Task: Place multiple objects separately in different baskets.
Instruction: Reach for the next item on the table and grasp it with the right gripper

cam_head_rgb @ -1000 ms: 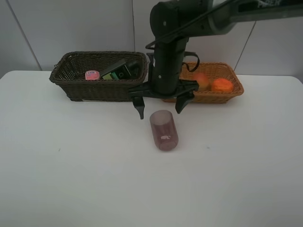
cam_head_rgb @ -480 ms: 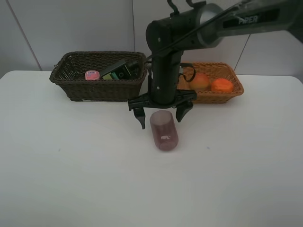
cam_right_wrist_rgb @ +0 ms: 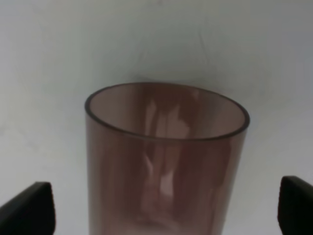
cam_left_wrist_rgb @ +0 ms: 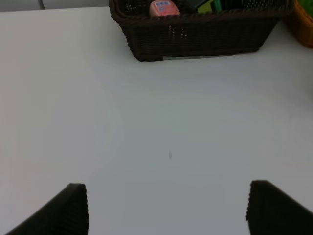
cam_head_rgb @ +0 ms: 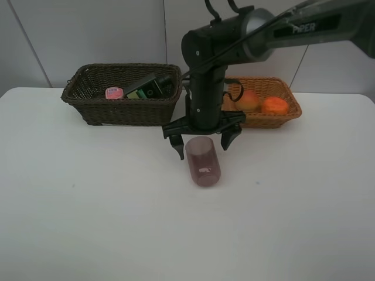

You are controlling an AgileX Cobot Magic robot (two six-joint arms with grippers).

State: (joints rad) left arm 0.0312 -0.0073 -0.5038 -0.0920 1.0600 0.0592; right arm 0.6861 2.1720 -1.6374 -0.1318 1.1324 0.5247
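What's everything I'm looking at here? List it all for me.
Purple cup: one, translucent, lying on its side on the table, middle.
Dark basket: one, dark brown wicker, back left.
Pink bottle: one, in the dark basket.
Black bottle: one, green label, in the dark basket.
Tan basket: one, orange-tan wicker, back right.
Round fruits: two showing, orange and red-orange, in the tan basket.
Table: one, white.
Right tool: open, straddling the cup's far end.
Left tool: open, above bare table.

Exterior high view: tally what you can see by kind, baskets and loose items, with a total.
Baskets: 2, dark brown basket, tan basket
Bottles: 2, pink bottle, black green-labelled bottle
Orange-red fruits: 2, red-orange fruit, orange
Cups: 1, purple cup
Total: 7
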